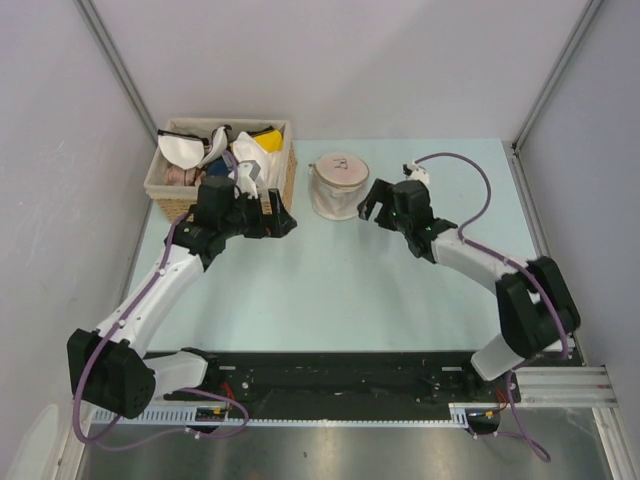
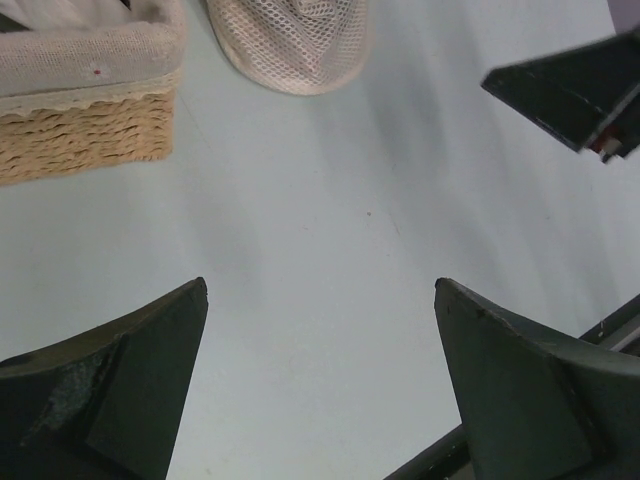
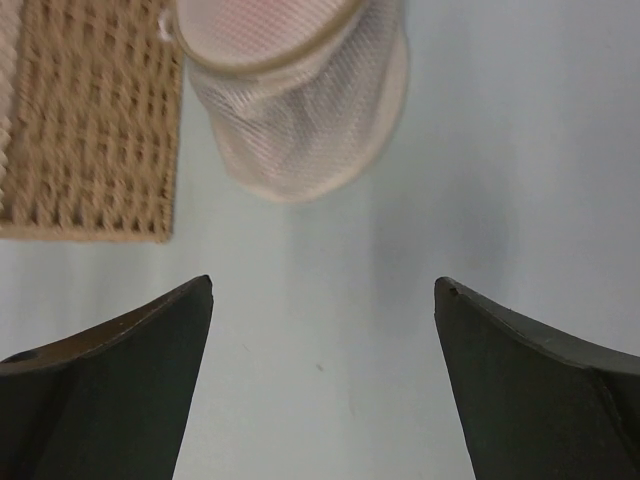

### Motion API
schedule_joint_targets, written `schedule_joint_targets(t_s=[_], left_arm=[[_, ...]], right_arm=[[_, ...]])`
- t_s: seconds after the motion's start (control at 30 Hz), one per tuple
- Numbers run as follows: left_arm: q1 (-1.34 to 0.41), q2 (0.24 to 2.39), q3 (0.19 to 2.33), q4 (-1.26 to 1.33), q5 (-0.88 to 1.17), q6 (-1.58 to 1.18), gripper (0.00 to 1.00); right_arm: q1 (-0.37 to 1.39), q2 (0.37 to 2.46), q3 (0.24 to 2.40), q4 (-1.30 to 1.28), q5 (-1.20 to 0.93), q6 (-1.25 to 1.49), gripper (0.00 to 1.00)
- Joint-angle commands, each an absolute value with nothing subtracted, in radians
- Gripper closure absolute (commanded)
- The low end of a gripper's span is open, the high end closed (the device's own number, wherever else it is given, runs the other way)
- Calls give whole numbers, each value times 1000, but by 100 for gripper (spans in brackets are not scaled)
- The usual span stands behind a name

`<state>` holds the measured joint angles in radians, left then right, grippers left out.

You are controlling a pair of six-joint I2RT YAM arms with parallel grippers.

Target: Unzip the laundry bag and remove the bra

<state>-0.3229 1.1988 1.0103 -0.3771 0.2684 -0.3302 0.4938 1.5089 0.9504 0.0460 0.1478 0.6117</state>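
The laundry bag (image 1: pixel 338 186) is a small cream-white mesh cylinder. It stands upright on the pale green table, just right of the wicker basket, with its round drawn face turned up. It also shows at the top of both wrist views, as the laundry bag (image 2: pixel 295 45) and the laundry bag (image 3: pixel 300 100). The bra is hidden; only a faint pink tint comes through the mesh. My left gripper (image 1: pixel 282 220) (image 2: pixel 320 285) hangs open to the bag's left, apart from it. My right gripper (image 1: pixel 370 205) (image 3: pixel 323 283) hangs open to the bag's right. Neither holds anything.
A rectangular wicker basket (image 1: pixel 165 192) with a cloth liner holds several bras, white, yellow and dark, at the back left. Its wall, the basket (image 2: pixel 90 130) (image 3: pixel 90 120), lies close to the bag. Grey walls close in the table on three sides.
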Motion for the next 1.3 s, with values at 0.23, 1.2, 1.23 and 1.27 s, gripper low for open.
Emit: schedule_joint_targets(t_s=[0.23,1.2,1.23,1.27], left_arm=[[-325,1135,1008,-414,293,-324,0],[-325,1052,957,-468,210,-282,0],[-325,1051,957,-469,210,-284,0],[-325,1052,959,-471,213,-285,0]], right_arm=[[426,2020,1322,457,51,870,13],[456,2224,1555,344,169,942,19],[451,2235,1565,348,157,940,28],[449,2233,1571,354,144,939,34]])
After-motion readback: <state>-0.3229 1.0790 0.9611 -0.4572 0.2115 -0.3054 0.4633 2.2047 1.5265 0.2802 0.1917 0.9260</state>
